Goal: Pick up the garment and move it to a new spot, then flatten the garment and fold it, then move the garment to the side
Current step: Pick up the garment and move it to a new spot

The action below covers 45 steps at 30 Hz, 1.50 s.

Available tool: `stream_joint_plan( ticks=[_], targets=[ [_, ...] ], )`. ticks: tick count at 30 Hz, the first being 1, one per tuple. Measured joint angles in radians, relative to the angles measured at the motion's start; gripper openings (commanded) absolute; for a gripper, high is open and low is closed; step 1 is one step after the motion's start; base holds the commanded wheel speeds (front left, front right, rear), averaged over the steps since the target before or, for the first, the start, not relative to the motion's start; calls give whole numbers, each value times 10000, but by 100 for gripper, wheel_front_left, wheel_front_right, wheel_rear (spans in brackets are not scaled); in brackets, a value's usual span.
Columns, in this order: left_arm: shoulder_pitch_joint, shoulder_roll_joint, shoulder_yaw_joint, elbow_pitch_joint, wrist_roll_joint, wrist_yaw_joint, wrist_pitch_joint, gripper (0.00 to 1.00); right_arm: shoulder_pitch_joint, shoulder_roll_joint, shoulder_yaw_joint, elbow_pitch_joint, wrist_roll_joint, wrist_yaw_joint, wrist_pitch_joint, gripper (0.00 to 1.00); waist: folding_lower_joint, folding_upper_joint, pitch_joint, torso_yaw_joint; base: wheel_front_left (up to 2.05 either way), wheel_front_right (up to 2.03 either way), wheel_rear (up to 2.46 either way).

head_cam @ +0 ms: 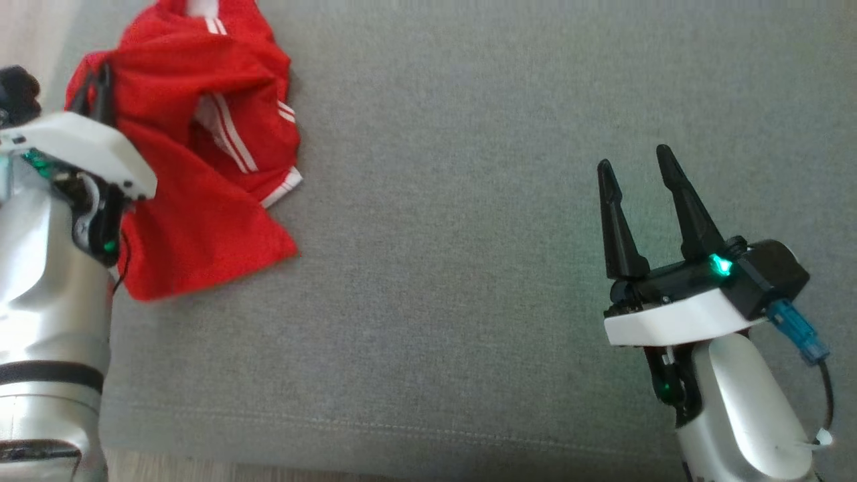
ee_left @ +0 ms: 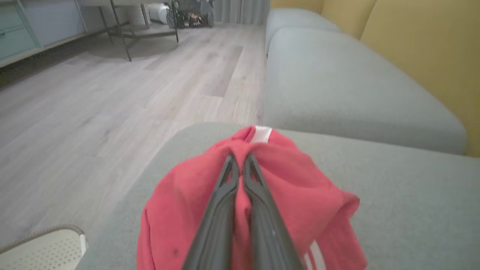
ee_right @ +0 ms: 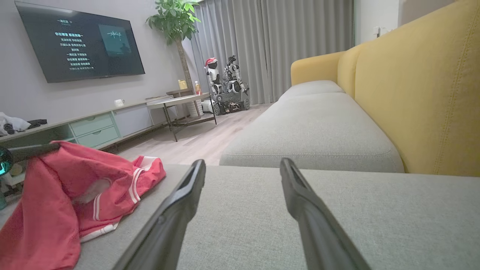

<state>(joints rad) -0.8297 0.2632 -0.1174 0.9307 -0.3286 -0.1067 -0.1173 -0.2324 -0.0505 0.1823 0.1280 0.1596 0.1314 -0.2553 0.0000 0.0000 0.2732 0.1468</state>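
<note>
Two grippers are before me over the grey sofa seat. My left gripper is clenched on the red garment: in the left wrist view its two fingers stand pressed together, with a ridge of the red cloth pinched between them. The garment, red with white stripes, lies crumpled at the far left of the seat, close to the seat's left edge, and part of it is raised up at the gripper. My right gripper is released, its fingers wide apart and holding nothing. It stands at the near right over bare grey cloth, well apart from the garment. Past the left edge of the seat I see a pale wooden floor. A yellow backrest rises along the right side of the sofa.
</note>
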Motion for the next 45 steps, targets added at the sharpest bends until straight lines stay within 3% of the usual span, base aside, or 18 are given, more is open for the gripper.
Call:
stream_joint_plan(
  ticks=[6, 11, 22, 32, 41, 45],
  targets=[
    [136, -82, 92, -1356, -201, 10, -800, 0, 306, 2, -2, 88, 182, 0, 0, 100, 0, 0, -688, 139, 0, 0, 0],
    [742, -236, 198, -3471, -370, 117, -972, 0, 603, 6, 17, 115, 522, 0, 0, 100, 0, 0, -1198, 99, 0, 0, 0],
    [1474, -1108, -493, -6832, -708, 418, 291, 0, 596, 8, 65, 12, 790, 0, 0, 100, 0, 0, -1498, -967, 0, 0, 0],
    [1057, -1814, -1321, -7093, -704, 769, 802, 0, 483, 12, -12, -493, 1080, 0, 0, 100, 0, 0, -1327, -2530, 0, 0, 0],
    [28, -2278, -2646, -5384, -721, 1210, 439, 0, 152, 12, -144, -1012, 1494, 0, -2, 100, 0, 0, -774, -4190, 0, 0, 0],
    [-39, -2291, -3530, -4520, -1369, 1475, -31, 0, 152, 13, -267, -1045, 1580, 0, -2, 100, 0, 0, -498, -4792, 0, 0, 0]
  ],
)
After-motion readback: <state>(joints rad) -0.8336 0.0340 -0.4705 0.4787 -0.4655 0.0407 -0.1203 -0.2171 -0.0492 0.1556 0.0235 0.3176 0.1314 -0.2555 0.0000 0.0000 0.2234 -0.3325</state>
